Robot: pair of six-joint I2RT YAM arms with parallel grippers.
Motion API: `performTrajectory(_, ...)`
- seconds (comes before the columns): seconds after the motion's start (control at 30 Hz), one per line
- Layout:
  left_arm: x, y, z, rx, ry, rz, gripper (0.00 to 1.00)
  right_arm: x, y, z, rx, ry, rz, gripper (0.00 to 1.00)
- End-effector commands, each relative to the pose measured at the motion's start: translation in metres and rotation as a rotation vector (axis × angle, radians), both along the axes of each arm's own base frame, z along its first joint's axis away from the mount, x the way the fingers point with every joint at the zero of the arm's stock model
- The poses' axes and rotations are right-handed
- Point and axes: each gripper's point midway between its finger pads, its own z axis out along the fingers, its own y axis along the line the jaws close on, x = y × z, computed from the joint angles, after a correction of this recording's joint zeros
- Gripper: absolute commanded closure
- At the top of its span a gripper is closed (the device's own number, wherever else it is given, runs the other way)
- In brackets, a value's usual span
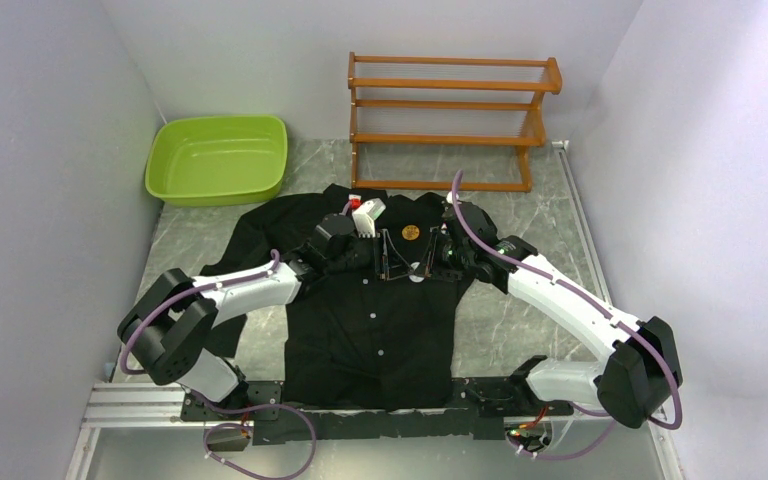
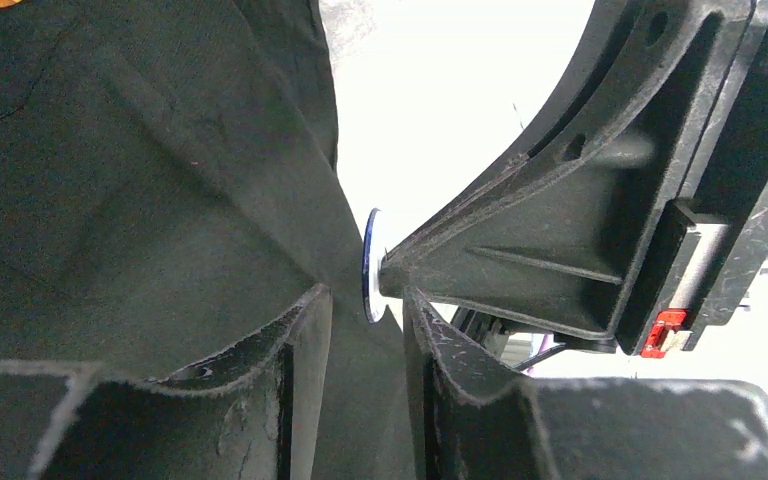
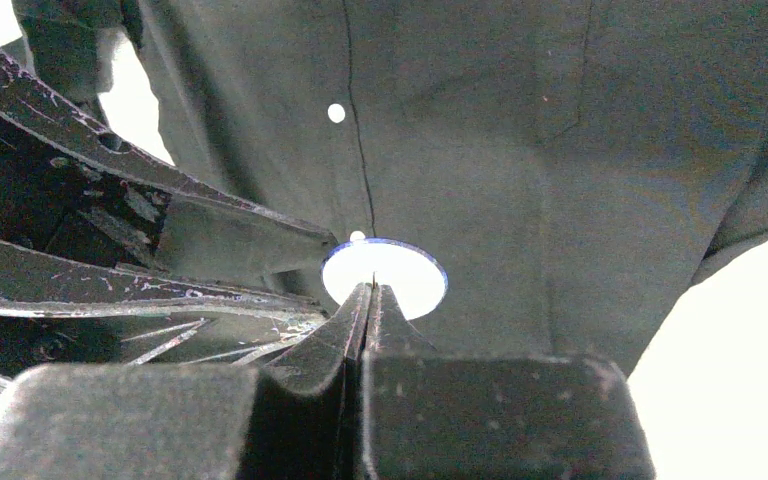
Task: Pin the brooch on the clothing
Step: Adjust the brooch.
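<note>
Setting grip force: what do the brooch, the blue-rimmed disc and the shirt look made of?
Brooch: glossy amber face, perhaps enamel or plastic. Disc: thin, rigid, white with blue rim; plastic or metal, unclear. Shirt: matte black woven cloth, creasing softly.

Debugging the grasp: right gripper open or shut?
Shut. In its wrist view the right gripper fingertips meet with no gap, pinching the lower edge of the blue-rimmed disc, with the clothing behind it.

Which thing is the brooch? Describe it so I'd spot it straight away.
Start at the black shirt laid out flat between the two arms. Up near its collar lies the brooch. It is the only round, shiny orange thing there, bigger than the white buttons.
</note>
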Motion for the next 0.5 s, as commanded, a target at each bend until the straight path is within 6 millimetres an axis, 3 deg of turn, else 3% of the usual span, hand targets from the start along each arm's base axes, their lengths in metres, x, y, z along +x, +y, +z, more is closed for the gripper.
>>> performTrajectory(0.0, 0.0041, -0.0055, 0.0096, -0.026, -0.034, -0.014, 0.62, 0.0035, 0.0063, 0.0147, 0.032, -0.046, 0.018, 1.0)
performTrajectory(0.3, 0.0054, -0.0137, 0.0058, -0.052, -0.025, -0.035, 0.65, 0.0026, 0.0065, 0.0172, 0.036, -0.049, 0.025, 1.0)
performTrajectory(0.4, 0.0058, -0.0133, 0.0046, -0.05, -0.025, -0.033, 0.73, 0.0024, 0.0063, 0.017, 0.035, -0.049, 0.025, 1.0)
performTrajectory(0.47, 0.006, -0.0124, 0.0052, -0.049, -0.029, -0.028, 0.85, 0.0023, 0.0062, 0.017, 0.034, -0.048, 0.026, 1.0)
